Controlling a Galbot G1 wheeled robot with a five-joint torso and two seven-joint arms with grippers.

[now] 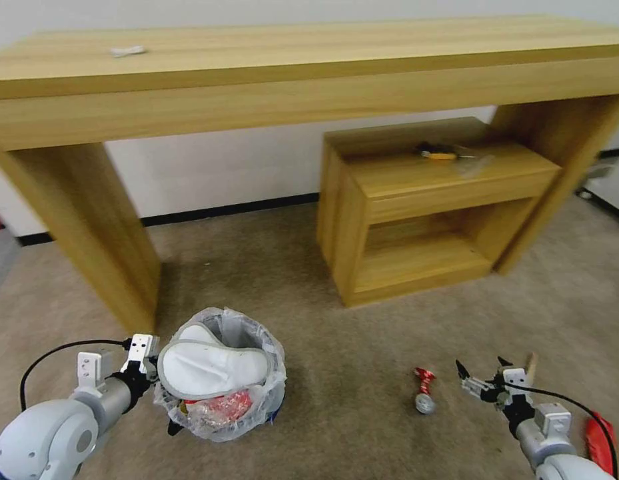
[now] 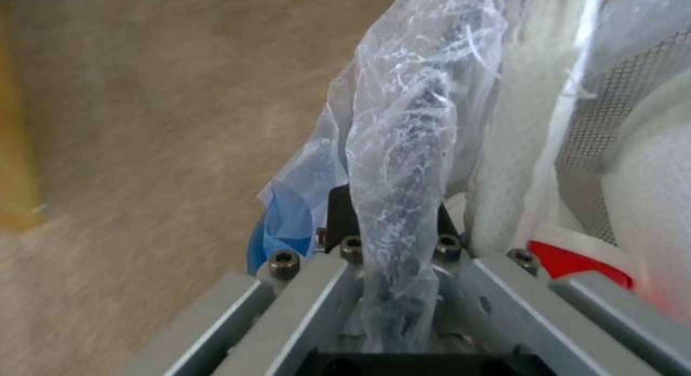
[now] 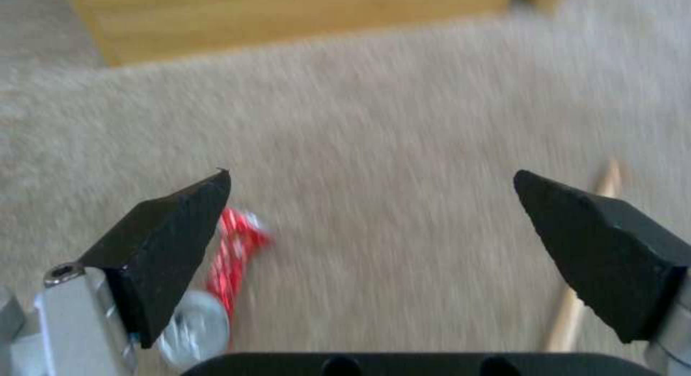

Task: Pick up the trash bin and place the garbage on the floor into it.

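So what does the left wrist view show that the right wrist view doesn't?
Left wrist view alone: the left tool shut on the rim of the trash bin, its crinkly bag pinched between the fingers, and a white slipper inside.

Right wrist view alone: the right tool open above the floor, the red can beside one finger and the wooden stick by the other.

Both: the beige carpet and light wooden furniture at the edge.

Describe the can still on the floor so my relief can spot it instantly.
On the beige carpet in front of the low wooden shelf, left of the open right tool, lies a crushed red can. Its shiny silver end sets it apart from the plain wooden stick.
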